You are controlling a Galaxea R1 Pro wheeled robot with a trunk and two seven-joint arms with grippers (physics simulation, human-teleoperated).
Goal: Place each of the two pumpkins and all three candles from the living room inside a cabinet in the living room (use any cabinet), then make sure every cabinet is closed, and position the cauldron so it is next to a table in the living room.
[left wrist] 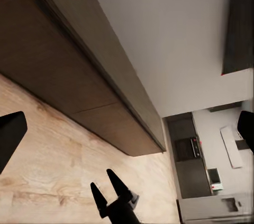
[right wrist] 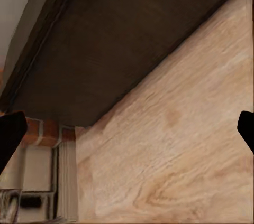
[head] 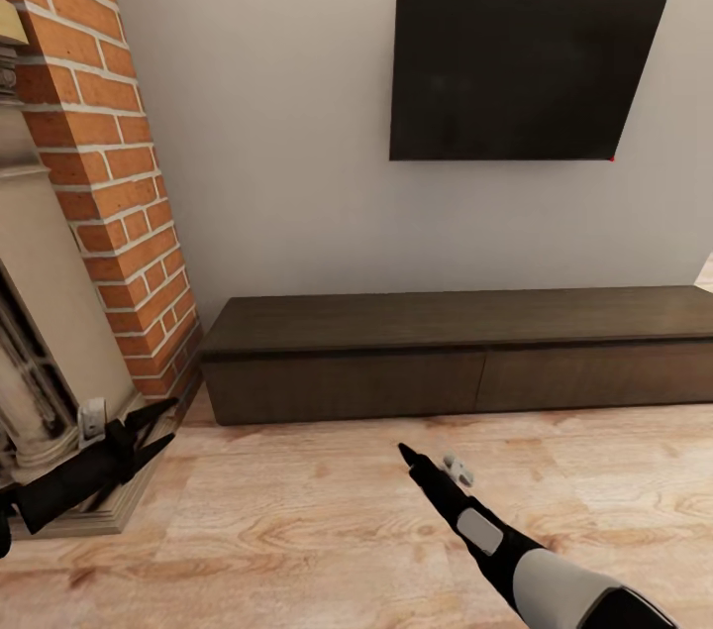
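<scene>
The cabinet (head: 456,362) is a long, low, dark brown unit against the wall, and both of its drawer fronts are flush and shut. Its front also fills much of the left wrist view (left wrist: 63,71) and the right wrist view (right wrist: 116,39). My left gripper (head: 156,429) hovers open and empty over the floor beside the fireplace base, short of the cabinet's left end. My right gripper (head: 408,456) points at the middle of the cabinet front from a short way off. It also appears in the left wrist view (left wrist: 108,189), open and empty. The pumpkins, candles and cauldron are out of view.
A brick chimney (head: 109,163) with a pale fireplace surround (head: 50,332) stands at the left, close to my left arm. A dark TV (head: 520,74) hangs on the wall above the cabinet. Light wood floor (head: 327,530) lies in front. A kitchen (left wrist: 196,166) lies beyond the cabinet's far end.
</scene>
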